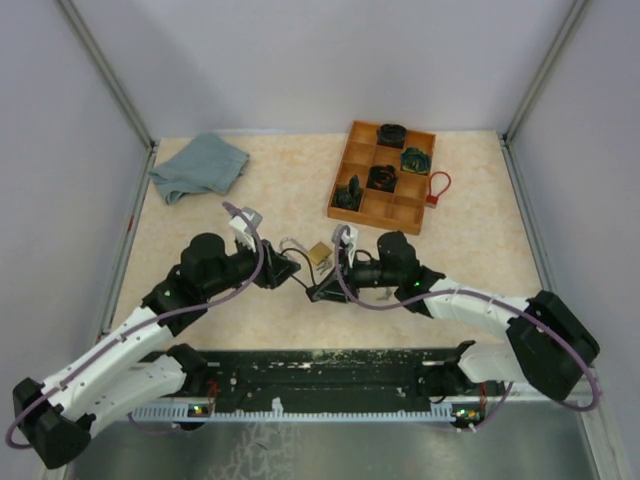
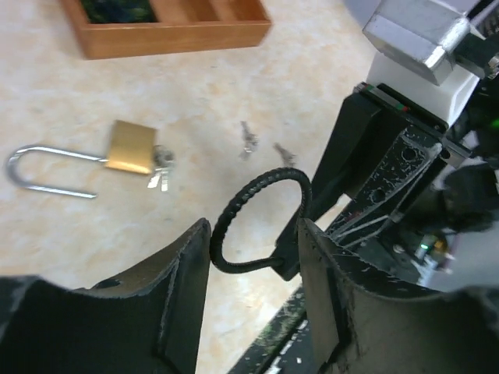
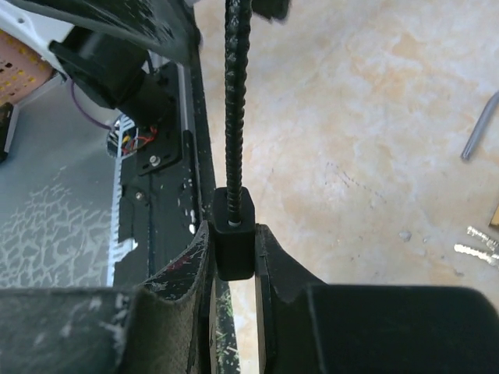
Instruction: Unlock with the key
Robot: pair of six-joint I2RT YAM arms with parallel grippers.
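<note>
Black lock (image 3: 234, 241) hangs in the air just on the arm-base side of the brass padlock (image 2: 130, 146), its small block body pinched flat between the narrow fingers of the right gripper (image 3: 234, 230), which is holding it firmly. From that body its ribbed loop (image 2: 234, 201) runs straight out, away from the right fingers and toward the left arm, so the lock's long axis lies along the line between the two grippers. The left gripper (image 2: 253, 234) stands about half wide with the loop inside its gap; the loop looks close to one finger, but nothing seems clamped, so I judge this hand to be free. Two loose keys (image 2: 248, 140) lie flat on the table just beside the brass padlock, on the side away from its long silver shackle (image 2: 47, 167), and past the left fingertips, beyond the loop. The brass padlock itself lies flat with a bunch of keys at its base. The coming move likely turns on the left hand, the nearer and unloaded one, reaching forward over the loop to a key while the right lets go of the body. Where the keyhole on the black body faces cannot be told from these views
</note>
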